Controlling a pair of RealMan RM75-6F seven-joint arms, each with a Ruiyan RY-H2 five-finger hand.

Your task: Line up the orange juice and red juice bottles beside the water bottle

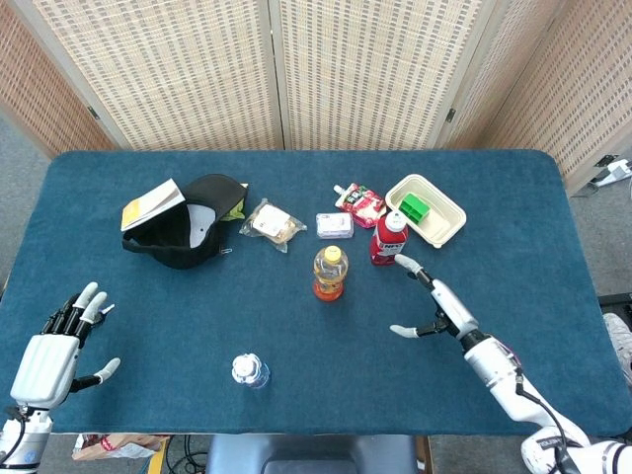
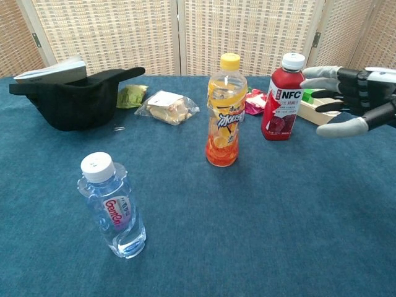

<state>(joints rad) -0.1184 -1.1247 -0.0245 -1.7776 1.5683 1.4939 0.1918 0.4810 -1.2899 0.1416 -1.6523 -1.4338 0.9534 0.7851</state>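
Observation:
The orange juice bottle point(image 1: 330, 274) point(image 2: 225, 111) stands upright mid-table with a yellow cap. To its right stands the red juice bottle point(image 1: 388, 239) point(image 2: 283, 97) with a white cap. The clear water bottle point(image 1: 250, 371) point(image 2: 114, 206) is upright near the front edge. My right hand point(image 1: 437, 305) point(image 2: 349, 93) is open, fingers spread, just right of the red juice bottle and not touching it. Spread and holding nothing, my left hand point(image 1: 54, 351) lies at the front left corner, seen only in the head view.
A black cap point(image 1: 188, 232) with a booklet point(image 1: 151, 202) lies at the back left. Snack packets point(image 1: 274, 223) point(image 1: 335, 225) and a red pouch point(image 1: 360, 203) lie behind the juices. A cream tray point(image 1: 441, 224) with a green item point(image 1: 414, 207) sits right of the red bottle.

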